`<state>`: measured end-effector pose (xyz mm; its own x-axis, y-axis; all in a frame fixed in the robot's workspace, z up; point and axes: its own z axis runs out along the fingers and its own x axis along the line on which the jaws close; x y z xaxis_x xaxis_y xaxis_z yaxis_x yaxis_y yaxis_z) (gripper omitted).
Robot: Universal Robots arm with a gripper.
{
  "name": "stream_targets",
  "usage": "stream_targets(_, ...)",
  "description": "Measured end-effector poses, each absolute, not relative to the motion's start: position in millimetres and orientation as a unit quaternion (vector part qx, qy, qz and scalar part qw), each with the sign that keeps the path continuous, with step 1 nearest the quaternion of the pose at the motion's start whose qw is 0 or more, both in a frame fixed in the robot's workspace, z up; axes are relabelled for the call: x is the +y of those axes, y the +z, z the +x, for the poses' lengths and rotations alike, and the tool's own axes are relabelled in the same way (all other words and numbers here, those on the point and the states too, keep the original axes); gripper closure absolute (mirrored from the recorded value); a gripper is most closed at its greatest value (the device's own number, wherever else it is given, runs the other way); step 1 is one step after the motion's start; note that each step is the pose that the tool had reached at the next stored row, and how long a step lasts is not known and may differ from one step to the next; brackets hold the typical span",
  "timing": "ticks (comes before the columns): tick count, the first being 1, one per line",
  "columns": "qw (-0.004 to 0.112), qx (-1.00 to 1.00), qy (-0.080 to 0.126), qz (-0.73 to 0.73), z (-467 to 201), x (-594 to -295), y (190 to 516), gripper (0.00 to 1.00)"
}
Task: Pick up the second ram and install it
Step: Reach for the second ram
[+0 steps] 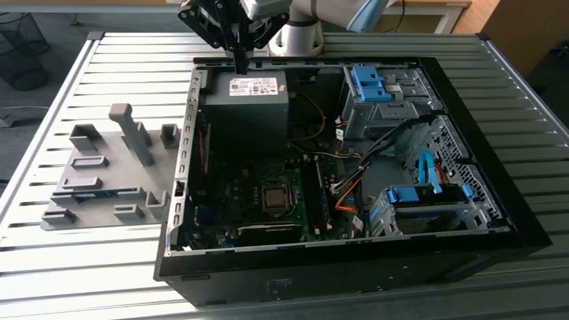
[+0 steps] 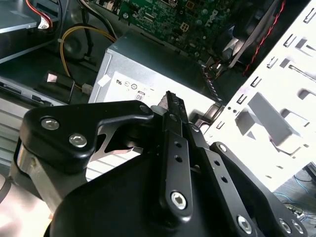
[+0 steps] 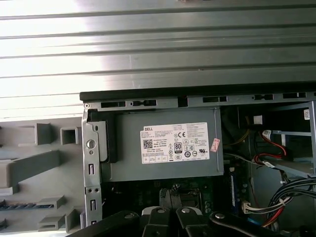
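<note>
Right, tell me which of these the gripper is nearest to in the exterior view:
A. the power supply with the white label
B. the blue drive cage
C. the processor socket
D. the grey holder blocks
A: the gripper hangs just above the far edge of the power supply, inside the open case and well apart from the grey holder blocks on the exterior view's left.
</note>
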<state>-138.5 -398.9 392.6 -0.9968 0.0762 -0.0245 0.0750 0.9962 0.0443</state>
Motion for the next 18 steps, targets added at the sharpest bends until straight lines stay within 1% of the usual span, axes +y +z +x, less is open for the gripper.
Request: stream_targets(18, 0.013, 0.999, 0.022, 0.038, -145.5, -398.9, 392.2, 0.89)
